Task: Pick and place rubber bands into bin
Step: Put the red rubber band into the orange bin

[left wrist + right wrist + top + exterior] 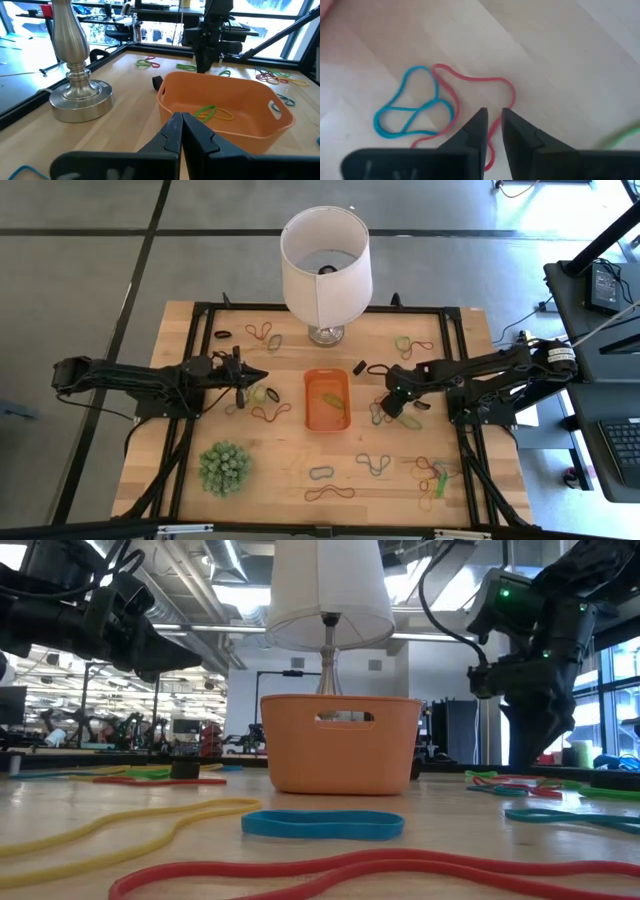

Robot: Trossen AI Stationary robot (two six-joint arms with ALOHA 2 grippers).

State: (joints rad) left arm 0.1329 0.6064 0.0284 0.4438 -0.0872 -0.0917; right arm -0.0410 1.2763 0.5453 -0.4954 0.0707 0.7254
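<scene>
Bin (327, 401): small shallow orange plastic tray with rounded corners, upright near the table's centre, long side running front to back. It held a few rubber bands (214, 113), yellow and green, flat on its floor. Other bands lay loose on the wood all around it, singly and in small tangles. A red band (470, 95) and a blue band (412, 111) lay touching, right of the bin. Green, red and yellow loops were clustered at the front right (432, 477).
</scene>
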